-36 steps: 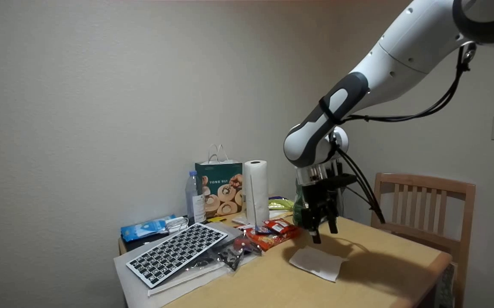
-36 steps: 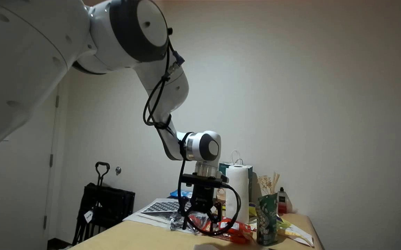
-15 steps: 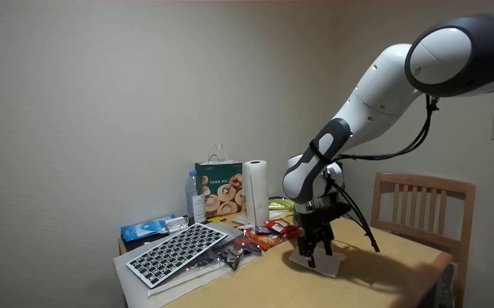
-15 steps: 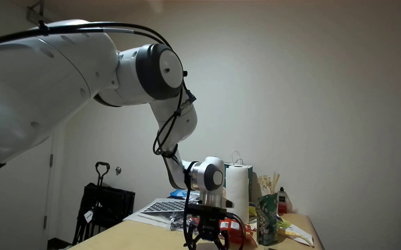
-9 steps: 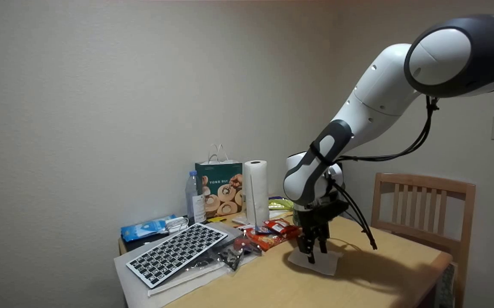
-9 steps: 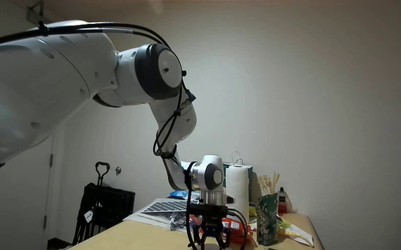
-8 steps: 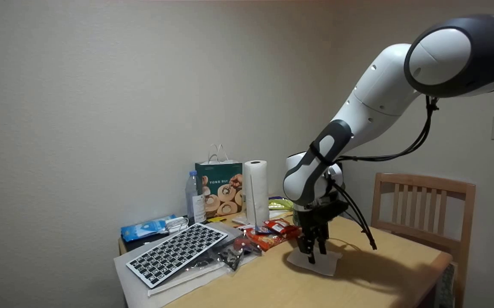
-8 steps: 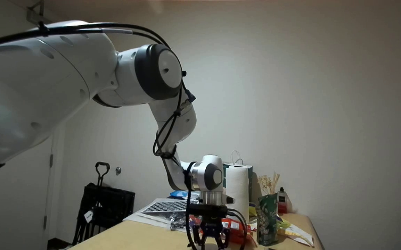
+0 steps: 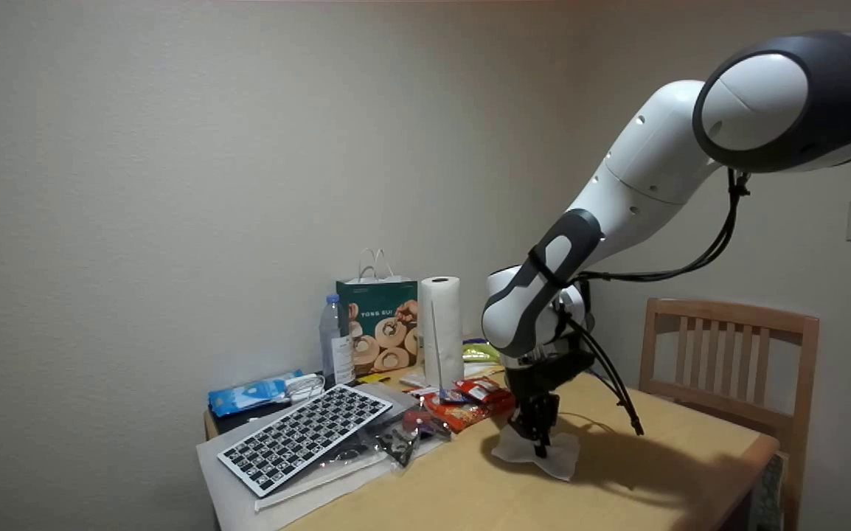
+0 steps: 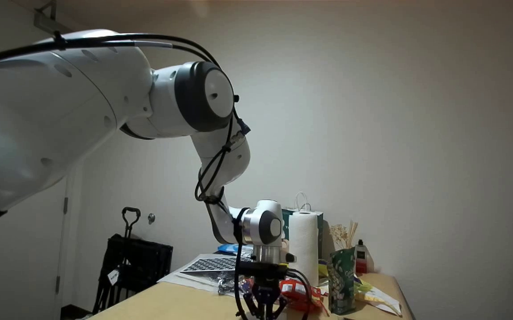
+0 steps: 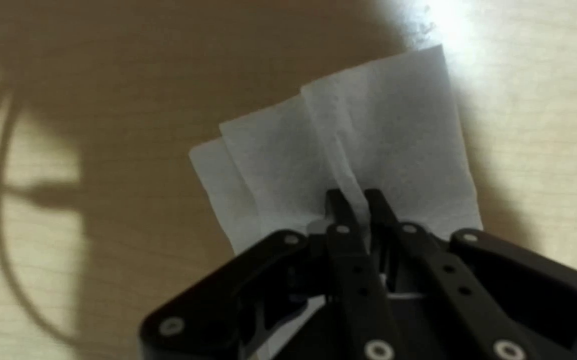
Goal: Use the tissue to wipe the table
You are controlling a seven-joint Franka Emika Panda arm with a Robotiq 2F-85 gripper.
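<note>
The tissue (image 11: 408, 150) is a white, layered sheet resting on the tan wooden table (image 11: 543, 125). A narrow fold of it rises between the fingertips of my gripper (image 11: 356, 197), which is shut on that fold with only a slim gap left. In an exterior view the gripper (image 9: 540, 448) points straight down at the middle of the tissue (image 9: 562, 457), whose edges spread out on the tabletop (image 9: 425, 501). The gripper (image 10: 265, 311) sits at the bottom edge of an exterior view, where its tips are cut off. Part of the tissue is hidden under my fingers.
Red snack packets (image 9: 470, 409) lie close beside the gripper. Behind them stand a paper-towel roll (image 9: 442, 332), a green bag (image 9: 381, 324) and a bottle (image 9: 335, 343). A checkered board (image 9: 307, 435) and green pouch (image 10: 342, 280) are also on the table; a chair (image 9: 728, 354) stands beyond.
The gripper came down from above onto the tissue. Its fingers, wide apart a second ago, have come together and drawn the sheet's middle into a fold. The tissue shifted slightly.
</note>
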